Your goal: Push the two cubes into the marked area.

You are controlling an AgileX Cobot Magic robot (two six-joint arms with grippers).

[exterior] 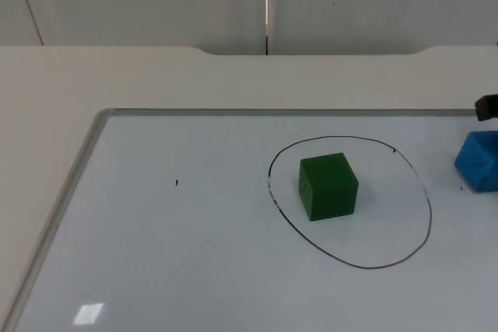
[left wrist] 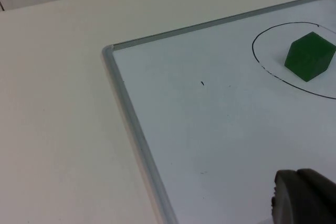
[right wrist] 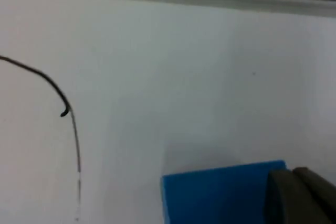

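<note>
The green cube [exterior: 328,186] sits inside the drawn ring [exterior: 427,215]. The right gripper [right wrist: 302,198] is at the blue cube [exterior: 478,161], outside the ring. Both grippers' fingers are clenched.

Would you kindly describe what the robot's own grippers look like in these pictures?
Little of them is visible. The left gripper's fingertip is a rounded, matte black-grey block. The right gripper's fingertip is the same dark, blunt shape, and a small black part of the right arm shows at the edge of the top view. No markings are visible.
</note>
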